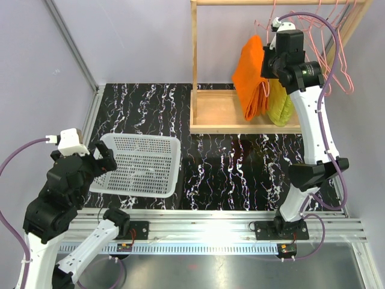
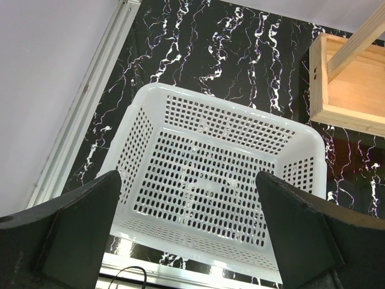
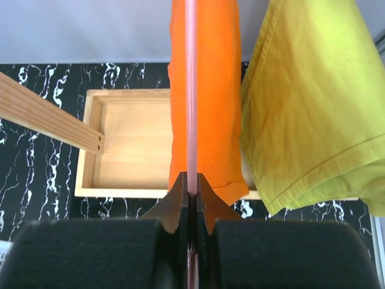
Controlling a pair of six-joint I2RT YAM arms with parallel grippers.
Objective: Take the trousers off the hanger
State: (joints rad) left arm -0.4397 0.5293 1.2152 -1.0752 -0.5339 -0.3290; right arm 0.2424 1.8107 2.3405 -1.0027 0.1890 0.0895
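The right gripper (image 3: 191,180) is pressed together on the thin pink wire hanger (image 3: 191,72). In its wrist view the wire runs straight down between the two dark fingers, which pinch it with no gap showing. The bright orange soft cloth trousers (image 3: 210,90) are draped over that hanger, hanging folded on both sides of the wire, above the tray-like base of the pale wooden clothes rack (image 1: 194,60). Just beside them, on the right arm's side, hangs a yellow-green cloth garment (image 3: 313,102), close to the orange cloth.

The left gripper (image 2: 187,177) is spread wide and holds nothing. It hovers over the white plastic mesh basket (image 2: 228,102), which sits on the black marbled table (image 1: 150,108), close to the rack.

As a judgement, the task is at its start. The hanger is gripped, but the trousers are not yet off it, and the hanger seems to be up on the rack's rail, though its hook is hidden in the overhead view. What remains is to bring the hanger clear of the rack, draw the orange cloth off the wire, and probably drop it into the basket.
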